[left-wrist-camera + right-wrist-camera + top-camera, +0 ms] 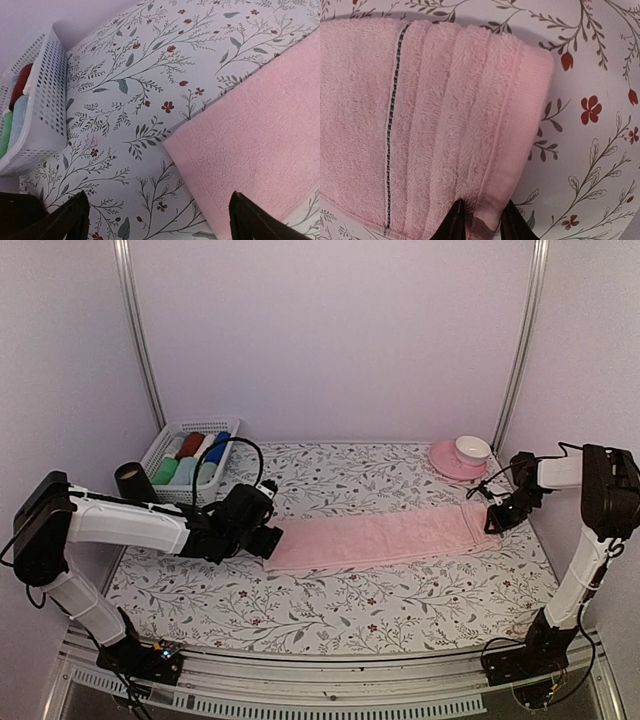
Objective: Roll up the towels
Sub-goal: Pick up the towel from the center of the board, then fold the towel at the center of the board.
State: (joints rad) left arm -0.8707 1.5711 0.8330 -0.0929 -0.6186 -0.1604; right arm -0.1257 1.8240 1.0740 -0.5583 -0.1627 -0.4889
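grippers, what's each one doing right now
Left gripper: open, holding nothing.
Right gripper: closed on the end of the pink towel.

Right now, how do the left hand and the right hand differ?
The left hand is wide open, gripping nothing; the right hand pinches the hem of the pink towel. The left hand is at the towel's left end, by the white basket; the right hand at its right end, by the pink saucer. Both face the same towel.
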